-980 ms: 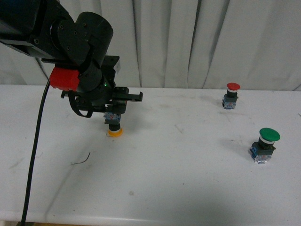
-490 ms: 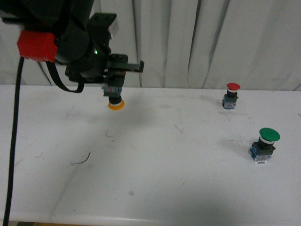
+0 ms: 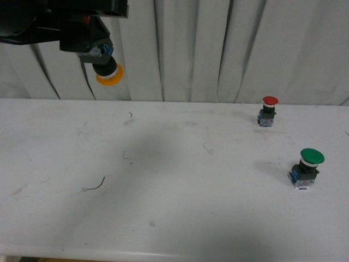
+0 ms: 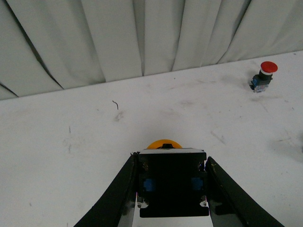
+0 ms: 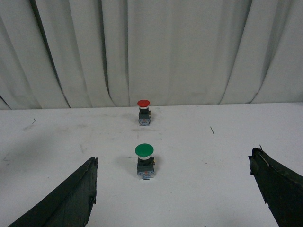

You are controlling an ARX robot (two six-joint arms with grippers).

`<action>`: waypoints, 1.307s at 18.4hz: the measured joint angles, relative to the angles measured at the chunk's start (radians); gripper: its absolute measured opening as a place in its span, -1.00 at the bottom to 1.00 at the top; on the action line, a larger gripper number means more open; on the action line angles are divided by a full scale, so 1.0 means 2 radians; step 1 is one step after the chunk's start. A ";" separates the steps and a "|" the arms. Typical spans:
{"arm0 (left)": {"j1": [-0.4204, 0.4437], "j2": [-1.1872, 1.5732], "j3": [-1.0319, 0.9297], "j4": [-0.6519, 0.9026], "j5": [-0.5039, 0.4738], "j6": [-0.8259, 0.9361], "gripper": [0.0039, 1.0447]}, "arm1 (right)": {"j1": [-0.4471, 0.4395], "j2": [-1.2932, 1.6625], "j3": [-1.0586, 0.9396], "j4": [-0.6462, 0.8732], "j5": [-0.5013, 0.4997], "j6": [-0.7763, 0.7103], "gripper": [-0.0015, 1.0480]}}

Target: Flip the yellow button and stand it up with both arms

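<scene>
High at the upper left of the front view, the yellow button (image 3: 108, 73) hangs well above the table with its orange cap tilted downward, held by my left gripper (image 3: 98, 54). In the left wrist view the left gripper (image 4: 171, 187) is shut on the button's dark contact block (image 4: 171, 189), both fingers pressed to its sides, the cap's rim (image 4: 163, 143) peeking past it. My right gripper (image 5: 173, 189) stands wide open above the table with nothing between its fingers; it does not show in the front view.
A red-capped button (image 3: 268, 111) stands upright at the back right of the white table (image 3: 180, 191); a green-capped button (image 3: 306, 167) stands nearer, at the right. Both also show ahead of the right gripper, red button (image 5: 144, 111) behind green button (image 5: 145, 161). White curtain (image 3: 218, 49) behind.
My left arm has lifted the yellow button from just above the table up and to the left, to curtain height. The red and green buttons have not moved.
</scene>
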 joint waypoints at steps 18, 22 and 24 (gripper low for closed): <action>0.053 0.126 -0.191 0.582 0.402 -0.526 -0.32 | 0.000 0.000 0.000 0.000 0.000 0.000 0.88; 0.044 0.139 -0.191 0.582 0.401 -0.539 -0.32 | 0.000 0.000 0.000 0.000 0.000 0.000 0.88; 0.049 0.158 -0.189 0.583 0.399 -0.569 -0.32 | 0.000 0.000 0.000 0.000 0.000 0.000 0.88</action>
